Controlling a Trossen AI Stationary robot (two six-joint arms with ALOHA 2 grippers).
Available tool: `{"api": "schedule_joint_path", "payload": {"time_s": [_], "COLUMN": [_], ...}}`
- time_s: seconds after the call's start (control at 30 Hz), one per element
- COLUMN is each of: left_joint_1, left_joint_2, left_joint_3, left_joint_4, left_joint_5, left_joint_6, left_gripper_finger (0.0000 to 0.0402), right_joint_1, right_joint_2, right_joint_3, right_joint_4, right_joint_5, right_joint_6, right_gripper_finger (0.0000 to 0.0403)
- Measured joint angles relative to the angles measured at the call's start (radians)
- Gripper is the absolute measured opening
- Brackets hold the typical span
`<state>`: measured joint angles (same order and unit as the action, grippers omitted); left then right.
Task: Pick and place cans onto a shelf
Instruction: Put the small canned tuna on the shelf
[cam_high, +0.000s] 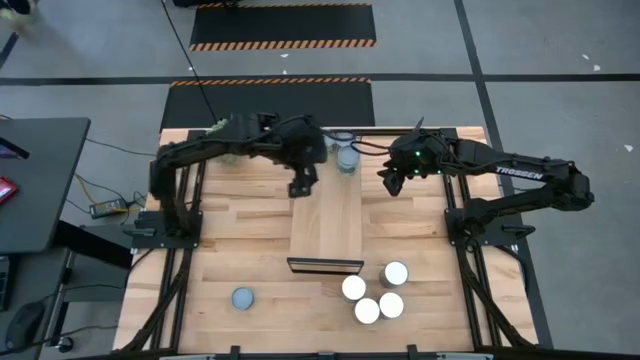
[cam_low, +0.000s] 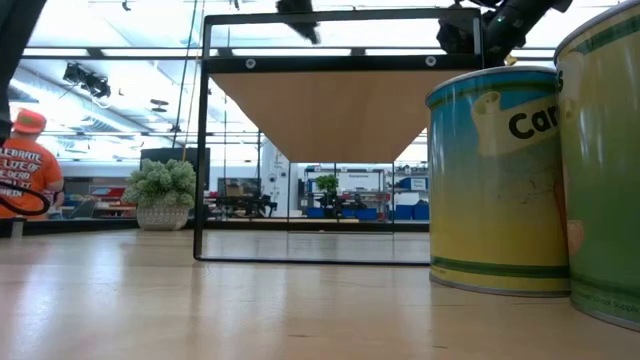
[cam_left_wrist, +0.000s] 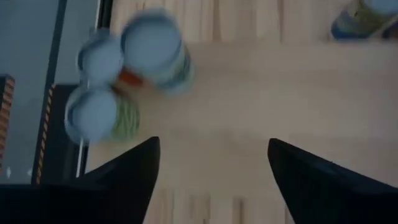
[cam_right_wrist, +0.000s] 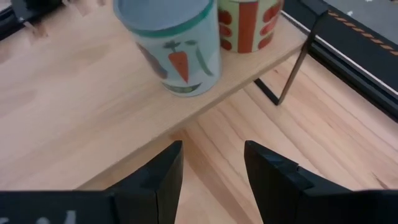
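Observation:
The shelf (cam_high: 325, 215) runs from the table's far edge toward the middle. Cans with pale tops stand at its far end (cam_high: 345, 155); the left wrist view shows three of them (cam_left_wrist: 152, 46) close together. My left gripper (cam_high: 302, 185) (cam_left_wrist: 211, 168) hangs open above the shelf, just near of those cans, with nothing between its fingers. My right gripper (cam_high: 392, 183) (cam_right_wrist: 211, 162) waits to the right of the shelf's far end, its fingers a little apart and empty. Several white-topped cans (cam_high: 377, 295) and one blue-grey-topped can (cam_high: 243, 298) stand on the table near the front.
The shelf rests on a black wire frame (cam_low: 200, 150); one leg (cam_right_wrist: 292, 68) shows by the carrot-printed can (cam_right_wrist: 171, 43). A green plant ball (cam_low: 160, 190) sits at the far left. Beyond the table a person in an orange shirt (cam_low: 25, 165) shows.

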<state>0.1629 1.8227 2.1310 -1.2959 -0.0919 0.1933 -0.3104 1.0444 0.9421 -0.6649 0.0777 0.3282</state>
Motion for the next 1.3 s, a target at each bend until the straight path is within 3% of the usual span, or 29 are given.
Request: {"api": "schedule_joint_path", "payload": {"time_s": [0.1, 0.3, 0.5, 0.7, 0.83, 0.97, 1.13, 1.3], "left_joint_1": [-0.004, -0.080, -0.213, -0.382, -0.516, -0.664, -0.820, -0.941], "left_joint_2": [-0.100, -0.369, -0.613, -0.777, -0.808, -0.793, -0.739, -0.647], "left_joint_3": [-0.129, -0.515, -0.829, -1.082, -1.241, -1.372, -1.458, -1.466], "left_joint_4": [0.008, 0.086, 0.155, 0.207, 0.282, 0.424, 0.480, 0.572], "left_joint_5": [0.009, 0.039, 0.040, 0.051, 0.136, 0.187, 0.162, 0.060], "left_joint_6": [-0.032, -0.175, -0.425, -0.710, -0.849, -0.944, -1.020, -1.025], "left_gripper_finger": [0.0282, 0.0250, 0.0229, 0.0223, 0.0241, 0.0287, 0.0337, 0.0349], "right_joint_1": [0.016, 0.042, 0.042, 0.042, 0.042, 0.042, 0.042, 0.042], "right_joint_2": [-0.013, -0.033, -0.033, -0.032, -0.032, -0.032, -0.032, -0.032], "right_joint_3": [0.000, 0.000, 0.000, 0.000, 0.000, 0.000, 0.000, 0.000], "right_joint_4": [-0.002, 0.001, 0.028, 0.048, 0.046, 0.046, 0.044, 0.044], "right_joint_5": [-0.004, 0.009, 0.013, 0.013, 0.014, 0.010, 0.008, 0.008], "right_joint_6": [-0.016, -0.015, -0.017, -0.017, -0.013, 0.005, 0.016, 0.017], "right_gripper_finger": [0.0178, 0.0178, 0.0178, 0.0178, 0.0178, 0.0178, 0.0178, 0.0178]}}
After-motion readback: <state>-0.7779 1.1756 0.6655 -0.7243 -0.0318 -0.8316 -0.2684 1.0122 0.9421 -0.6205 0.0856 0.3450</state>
